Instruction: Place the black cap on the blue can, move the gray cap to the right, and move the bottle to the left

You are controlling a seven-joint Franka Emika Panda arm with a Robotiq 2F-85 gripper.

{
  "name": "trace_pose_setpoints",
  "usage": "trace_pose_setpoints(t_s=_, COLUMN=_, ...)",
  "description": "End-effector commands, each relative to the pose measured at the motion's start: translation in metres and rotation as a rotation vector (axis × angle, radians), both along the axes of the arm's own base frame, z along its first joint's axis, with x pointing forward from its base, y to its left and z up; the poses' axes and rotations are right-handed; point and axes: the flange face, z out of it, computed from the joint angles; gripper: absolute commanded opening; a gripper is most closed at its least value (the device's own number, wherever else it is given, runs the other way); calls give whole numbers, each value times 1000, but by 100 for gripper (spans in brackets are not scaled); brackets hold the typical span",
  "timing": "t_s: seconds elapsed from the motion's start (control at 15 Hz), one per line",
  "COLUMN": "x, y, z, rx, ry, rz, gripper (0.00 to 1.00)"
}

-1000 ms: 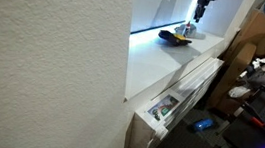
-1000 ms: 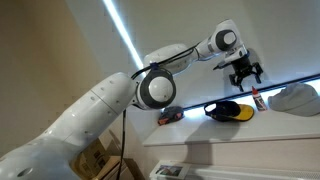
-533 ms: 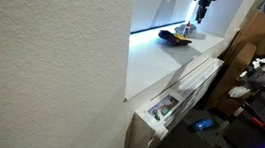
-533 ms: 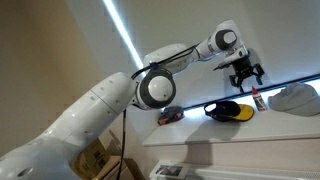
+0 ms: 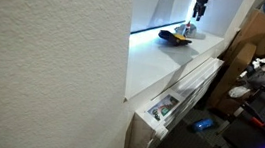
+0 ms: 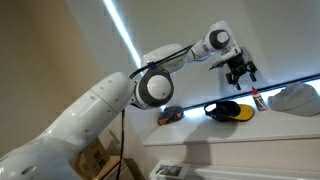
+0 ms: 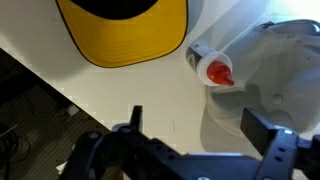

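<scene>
– How are the jaws?
– Released, spread wide, nothing between them, hanging clear above the white bench (image 7: 150, 85).
– And the caps?
– The gray cap (image 7: 285, 70) lies below the jaws on one finger's side. The black cap (image 7: 125, 30), brim yellow underneath, lies below and ahead on the opposite finger's side.
– The bottle?
– The bottle (image 7: 208, 66), red-topped, sits ahead of the jaws, between both caps, just beside the gray one.

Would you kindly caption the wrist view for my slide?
Open claw over table: black cap with yellow brim, red-tipped bottle, gray cap.
</scene>
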Motion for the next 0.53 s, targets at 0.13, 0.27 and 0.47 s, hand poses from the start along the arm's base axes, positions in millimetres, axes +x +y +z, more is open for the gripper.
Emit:
trace_pose_setpoints(t_s=0.13, x=-3, y=2, z=-11, rx=-8, ry=54, rz=15, gripper=100)
trace_pose_setpoints(t_s=0.27, x=-10, y=2, z=-51, rx=-47, ry=154, rz=-22, gripper=100)
trace_pose_setpoints(t_s=0.47, x=-13, y=0, z=-61, rx=-48, ry=166, rz=-21, gripper=100)
